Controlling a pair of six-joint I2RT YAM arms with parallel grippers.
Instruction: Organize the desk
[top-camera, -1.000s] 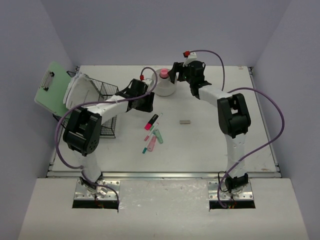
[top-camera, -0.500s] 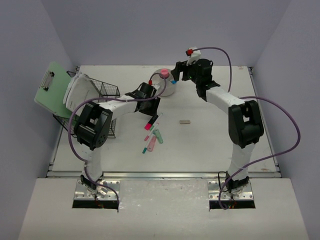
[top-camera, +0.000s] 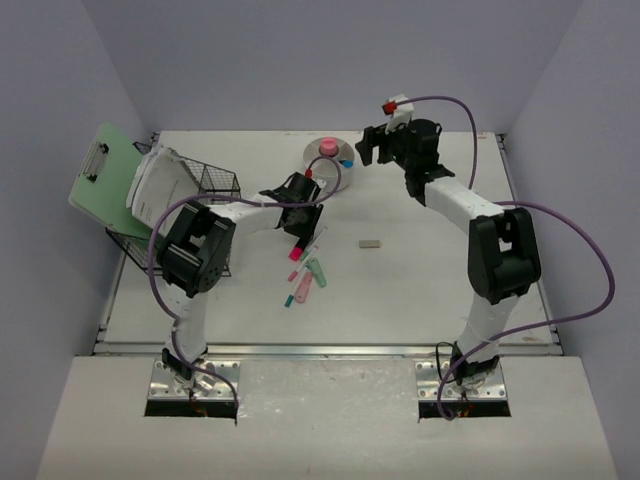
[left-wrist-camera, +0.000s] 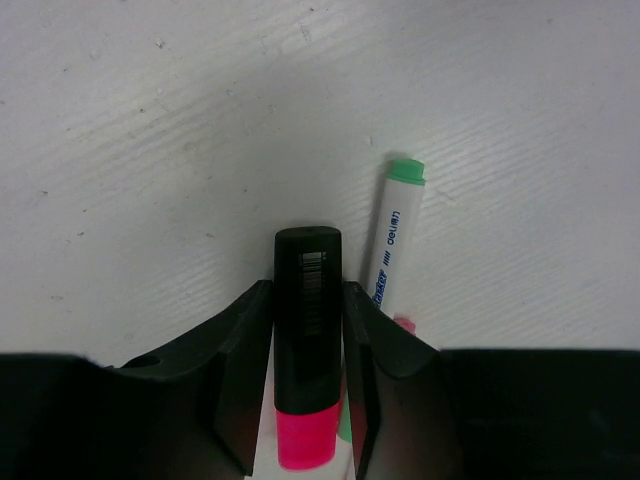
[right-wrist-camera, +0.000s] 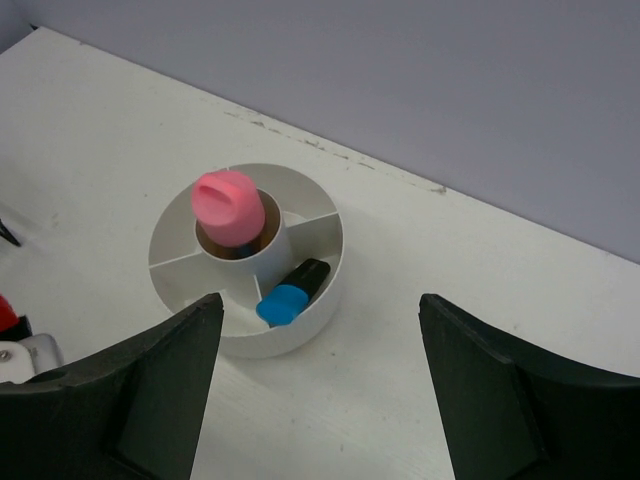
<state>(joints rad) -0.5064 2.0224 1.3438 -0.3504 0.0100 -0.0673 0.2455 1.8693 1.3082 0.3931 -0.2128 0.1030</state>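
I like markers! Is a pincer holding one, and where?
The left pincer brackets the pink highlighter at its black barrel; whether it truly grips cannot be told. The right pincer is open, empty.

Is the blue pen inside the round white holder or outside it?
Inside. The blue pen leans in an outer compartment of the round holder.
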